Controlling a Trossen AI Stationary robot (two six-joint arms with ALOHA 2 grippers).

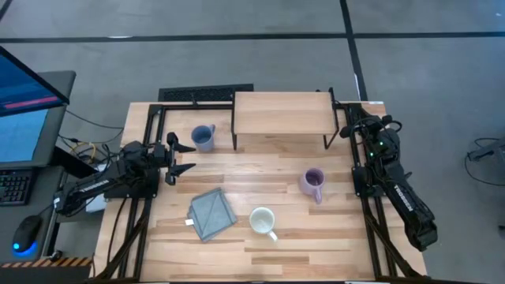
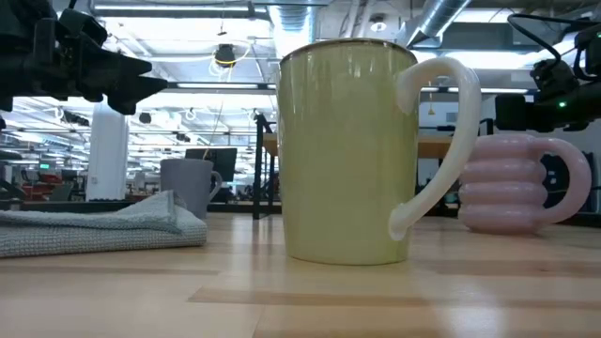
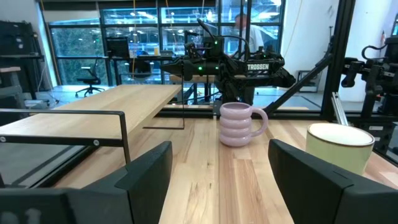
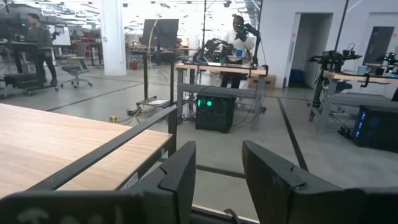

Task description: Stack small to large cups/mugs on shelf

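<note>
Mugs are all still on the big light-wood plank tabletop, none on the low light-wood shelf on thin black legs at its far edge. The cream-white handled mug, largest of the three, stands near the front edge, beside a folded grey-blue cloth. The ribbed lavender mug sits toward the right edge, and the dusty blue mug stands near the far left corner, just left of the shelf.

The left gripper, fingers spread apart and empty, hovers at the left edge, close to the blue mug and well apart from the other two. The right gripper hangs off the shelf's right end, fingers parted with nothing between them.

Likely risks: the left fingers could clip the blue mug's handle and tip it, or knock it against the shelf leg close by. Handles may also jam nesting if the stacking order is wrong.
</note>
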